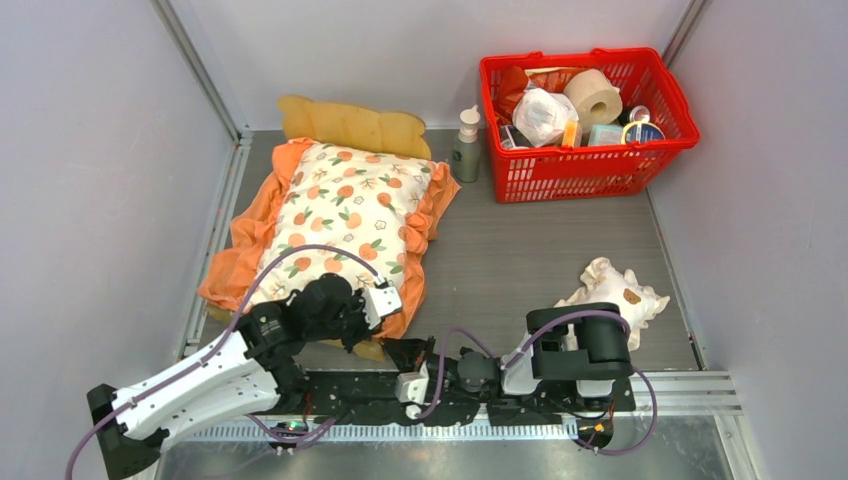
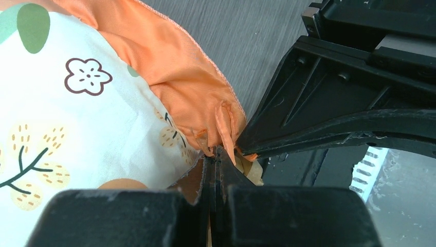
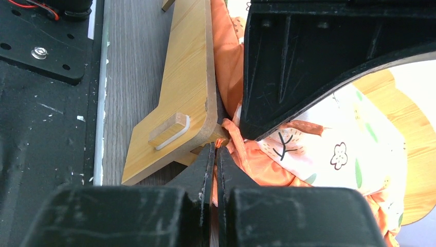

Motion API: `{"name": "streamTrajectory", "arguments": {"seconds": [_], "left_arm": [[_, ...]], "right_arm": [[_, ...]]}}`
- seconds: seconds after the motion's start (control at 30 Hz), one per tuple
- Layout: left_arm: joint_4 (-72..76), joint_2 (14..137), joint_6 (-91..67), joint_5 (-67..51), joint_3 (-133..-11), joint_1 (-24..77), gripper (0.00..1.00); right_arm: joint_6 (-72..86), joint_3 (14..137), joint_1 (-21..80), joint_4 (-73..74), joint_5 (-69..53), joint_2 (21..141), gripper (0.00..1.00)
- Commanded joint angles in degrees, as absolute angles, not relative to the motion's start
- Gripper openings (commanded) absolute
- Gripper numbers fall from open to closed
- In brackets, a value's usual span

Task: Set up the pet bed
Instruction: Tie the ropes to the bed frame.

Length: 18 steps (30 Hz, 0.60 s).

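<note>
The pet bed stands at the left, its wavy light-wood headboard (image 1: 350,125) at the far end. The cream orange-print cushion (image 1: 350,215) covers its base. In the right wrist view the bed's wooden foot panel (image 3: 175,98) lies just left of my jaws. Both grippers meet at the cushion's near right corner. My left gripper (image 1: 368,338) (image 2: 218,153) is shut on the orange ruffle (image 2: 190,77). My right gripper (image 1: 392,350) (image 3: 216,148) is shut on a thin orange strap, with fabric showing between its fingers. The small frilled pillow (image 1: 612,295) lies on the table beside the right arm.
A red basket (image 1: 590,172) full of household items stands at the back right, with a green pump bottle (image 1: 466,145) just left of it. Grey walls close in on both sides and at the back. A metal rail runs along the table's near edge.
</note>
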<state>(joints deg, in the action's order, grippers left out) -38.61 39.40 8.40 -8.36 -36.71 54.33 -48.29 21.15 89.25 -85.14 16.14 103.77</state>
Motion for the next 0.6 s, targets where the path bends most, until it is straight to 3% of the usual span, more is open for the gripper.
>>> {"name": "streamTrajectory", "arguments": {"seconds": [0.0, 0.37, 0.57], "left_arm": [[-35.28, 37.3, 8.19, 2.83, -42.44, 52.82, 0.0], [-34.91, 36.96, 2.56, 15.51, -44.77, 52.81, 0.0], [-38.31, 36.96, 0.57, 12.28, -46.53, 52.82, 0.0]], "right_arm": [[-43.25, 19.19, 92.07, -92.99, 14.6, 105.5, 0.05], [-43.9, 17.75, 95.45, -92.9, 14.13, 105.89, 0.05], [-42.55, 17.41, 95.89, -92.91, 17.02, 105.12, 0.05]]}}
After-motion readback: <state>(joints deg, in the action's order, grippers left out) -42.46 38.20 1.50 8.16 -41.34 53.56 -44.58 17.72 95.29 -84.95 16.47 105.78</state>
